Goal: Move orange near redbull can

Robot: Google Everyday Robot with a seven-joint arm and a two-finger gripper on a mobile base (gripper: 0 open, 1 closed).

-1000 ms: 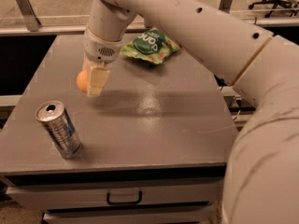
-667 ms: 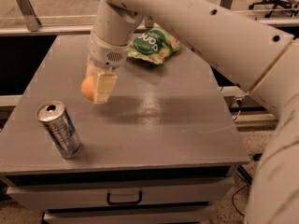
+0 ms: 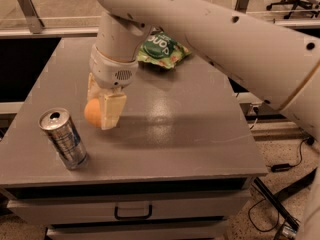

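The orange (image 3: 92,112) is a small round fruit held between the cream fingers (image 3: 111,110) of my gripper (image 3: 100,111), low over the grey table (image 3: 190,119) at centre left. The gripper is shut on it, and the near finger hides its right half. The redbull can (image 3: 64,138), silver with blue panels and a pull-tab top, stands upright near the table's front left edge. The orange is a short way up and to the right of the can, apart from it.
A green snack bag (image 3: 162,50) lies at the back of the table, partly behind my arm (image 3: 210,29). A drawer with a dark handle (image 3: 133,213) sits below the tabletop. A cable (image 3: 292,159) trails on the floor at right.
My gripper has carried the orange forward and down toward the front of the table, closer to the can. The can and the bag have not moved.
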